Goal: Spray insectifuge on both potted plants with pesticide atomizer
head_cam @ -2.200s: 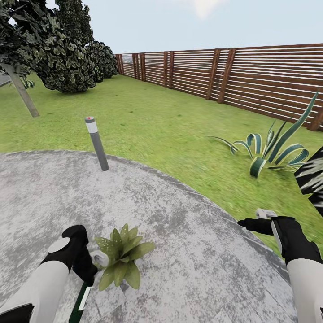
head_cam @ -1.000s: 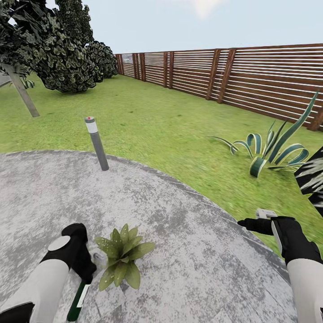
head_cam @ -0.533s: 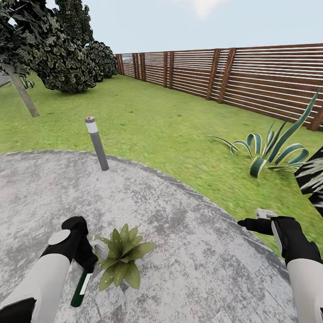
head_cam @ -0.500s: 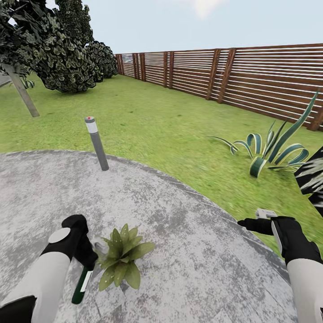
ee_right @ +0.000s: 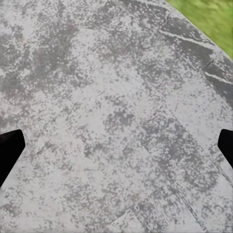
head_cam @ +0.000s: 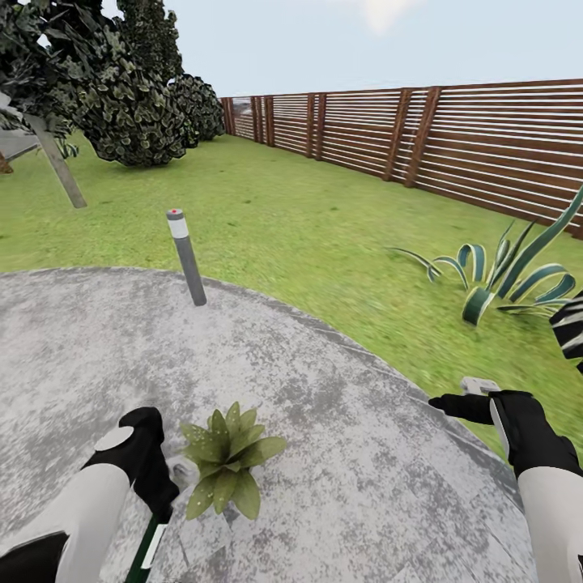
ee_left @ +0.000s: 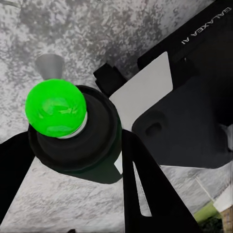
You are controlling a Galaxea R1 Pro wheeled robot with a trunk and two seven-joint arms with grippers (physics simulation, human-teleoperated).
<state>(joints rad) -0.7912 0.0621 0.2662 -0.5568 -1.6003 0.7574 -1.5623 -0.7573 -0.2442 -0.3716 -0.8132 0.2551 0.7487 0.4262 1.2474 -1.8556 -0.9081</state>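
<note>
The view has shifted slightly. The left pincer (head_cam: 158, 494) still clamps the atomizer (ee_left: 73, 128) just left of the plant (head_cam: 227, 461), dot green, likely spraying; the right pincer (ee_right: 116, 145) is spread empty.

Potted plant (head_cam: 225, 458) sitting on paved patch (head_cam: 340, 437), near front. Left gripper (head_cam: 162, 494) hanging just left of it, pesticide atomizer (head_cam: 146, 552) lying between its fingers. Lamp post (head_cam: 187, 257) standing behind, at patch edge. Agave (head_cam: 502, 275) growing on lawn (head_cam: 324, 235) to the right. Fence (head_cam: 453, 146) running behind. Right gripper (head_cam: 465, 401) hovering over patch's right edge.
</note>
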